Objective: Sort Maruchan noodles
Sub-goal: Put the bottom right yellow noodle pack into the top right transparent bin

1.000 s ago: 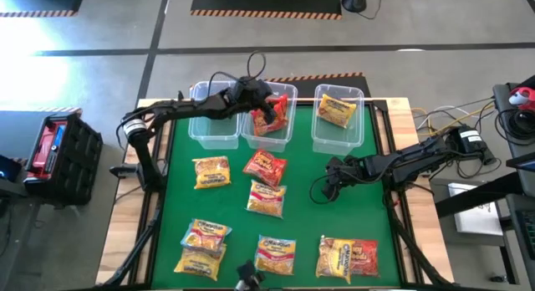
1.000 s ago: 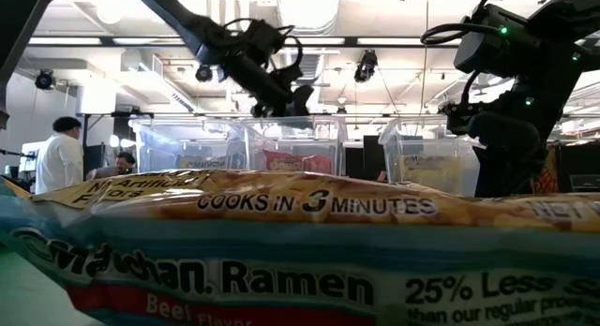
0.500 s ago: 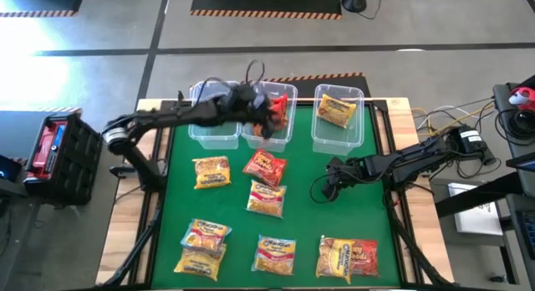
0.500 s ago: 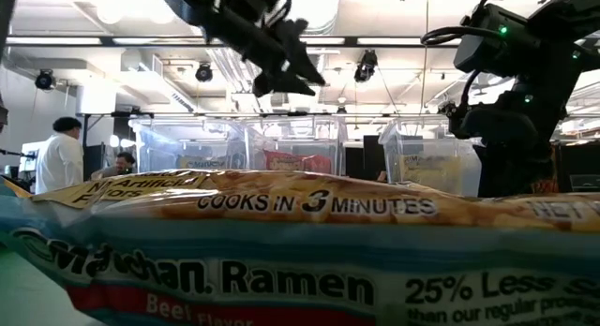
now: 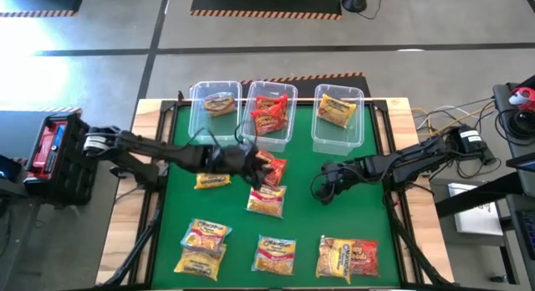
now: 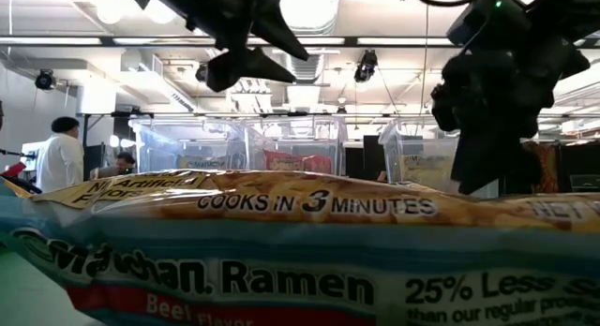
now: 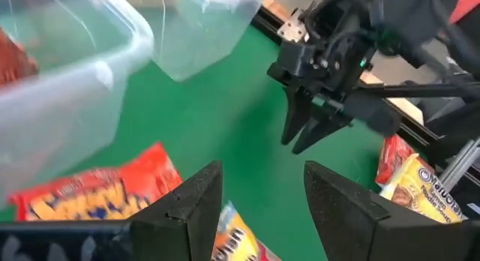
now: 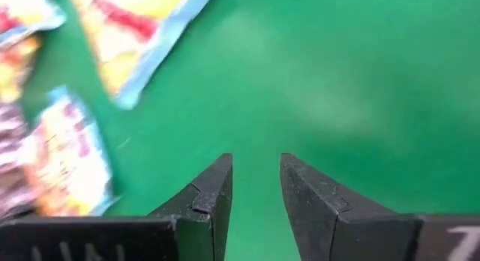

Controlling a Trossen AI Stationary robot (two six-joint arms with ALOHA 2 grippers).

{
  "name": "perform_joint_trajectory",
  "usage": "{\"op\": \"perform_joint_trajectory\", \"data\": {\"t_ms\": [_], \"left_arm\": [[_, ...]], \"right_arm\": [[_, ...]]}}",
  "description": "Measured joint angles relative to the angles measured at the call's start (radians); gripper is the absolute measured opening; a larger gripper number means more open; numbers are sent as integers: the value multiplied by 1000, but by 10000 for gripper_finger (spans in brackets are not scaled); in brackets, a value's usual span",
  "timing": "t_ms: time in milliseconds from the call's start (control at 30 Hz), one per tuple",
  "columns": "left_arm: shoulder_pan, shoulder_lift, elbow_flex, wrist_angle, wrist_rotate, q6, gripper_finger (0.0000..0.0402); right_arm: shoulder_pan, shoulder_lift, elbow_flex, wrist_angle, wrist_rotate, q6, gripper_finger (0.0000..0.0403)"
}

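Several Maruchan packets lie flat on the green mat: a red one (image 5: pixel 269 168), yellow ones (image 5: pixel 211 181) (image 5: pixel 266 200), and more along the near edge (image 5: pixel 203 236) (image 5: pixel 274 253) (image 5: pixel 347 257). Three clear bins at the far edge hold others: left bin (image 5: pixel 199 128), middle bin (image 5: pixel 288 124) with red packets (image 5: pixel 269 114), right bin (image 5: pixel 358 128). My left gripper (image 5: pixel 253 161) (image 7: pixel 262 193) is open, raised above the mat (image 6: pixel 272 56) just left of the red packet (image 7: pixel 97 197). My right gripper (image 5: pixel 324 188) (image 8: pixel 256 186) hovers narrowly open over bare mat.
One packet (image 6: pixel 300 251) lies right in front of the low camera and hides most of the table. Bare green mat (image 5: pixel 313 157) lies between the two grippers. A red and black case (image 5: pixel 54 149) stands off the table's left. People (image 6: pixel 58 157) stand in the room behind.
My left gripper has drawn back from over the middle bin toward the near edge and now hangs by the red packet on the mat. A red packet stays in the middle bin. My right gripper has shifted slightly toward the near edge.
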Motion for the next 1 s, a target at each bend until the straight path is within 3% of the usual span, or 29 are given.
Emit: {"op": "perform_joint_trajectory", "data": {"t_ms": [167, 333, 600, 700, 833, 1000], "left_arm": [[-115, 12, 0, 10, -116, -104, 170], [-192, 47, -1, 39, -219, -188, 170], [-265, 225, 5, 421, -250, -311, 170], [-289, 325, 66, 499, -241, -361, 170], [-335, 461, 211, 468, -231, -388, 170], [-361, 593, 407, 285, -234, -439, 170]], "right_arm": [[52, 0, 0, 54, -197, 90, 103], [132, -9, 2, 78, -260, 155, 122], [286, -41, 111, 67, -254, 216, 183], [372, -46, 159, 2, -203, 259, 192], [494, -41, 205, -110, -149, 321, 193], [610, -26, 237, -121, -87, 393, 193]]}}
